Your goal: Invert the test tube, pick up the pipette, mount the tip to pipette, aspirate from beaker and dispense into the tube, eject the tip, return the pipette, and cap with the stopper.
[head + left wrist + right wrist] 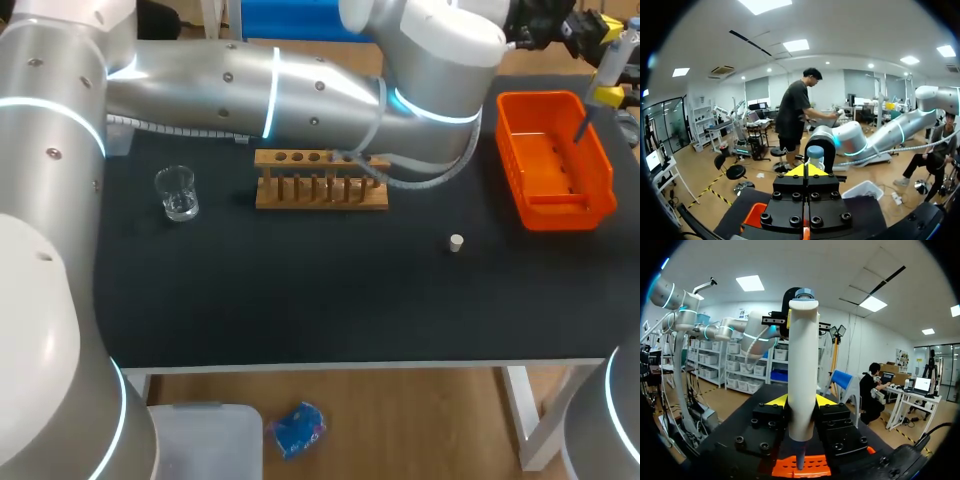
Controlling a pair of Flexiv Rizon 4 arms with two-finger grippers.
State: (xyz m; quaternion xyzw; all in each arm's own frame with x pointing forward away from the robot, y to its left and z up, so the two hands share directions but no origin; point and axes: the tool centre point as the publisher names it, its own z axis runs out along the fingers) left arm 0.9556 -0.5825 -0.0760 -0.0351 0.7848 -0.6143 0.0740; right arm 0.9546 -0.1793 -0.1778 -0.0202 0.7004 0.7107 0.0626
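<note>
Black matting covers the table (300,300), and only the head view takes in all that stands on it. A glass beaker (177,193) is towards the left and a wooden rack (320,180) near the middle. A small white stopper (456,242) lies alone in front and to the right of the rack, and an orange tray (553,158) sits at the far right. Whether a tube stands in the rack cannot be made out.

The head view leaves the grip itself unclear, but the right wrist view settles it. There the right gripper (801,401) is clamped on the pipette (802,355). Its yellow-tipped fingers press the white body from both sides, and the narrow lower end points down at the tray beneath.

The left wrist view shows the left gripper (807,171) with its yellow tips closed together on nothing. The pipette's blue-topped head is just ahead of them, and a patch of the tray's orange shows below.

From above, the pipette hangs slanted over the tray's far right part, apart from the beaker, rack and stopper.

The left arm (300,85) comes in from the left and stretches across the back of the table above the rack, with its gripper up at the far right corner beside the pipette's top. In the left wrist view, the right arm (855,142) bends in behind the pipette.
</note>
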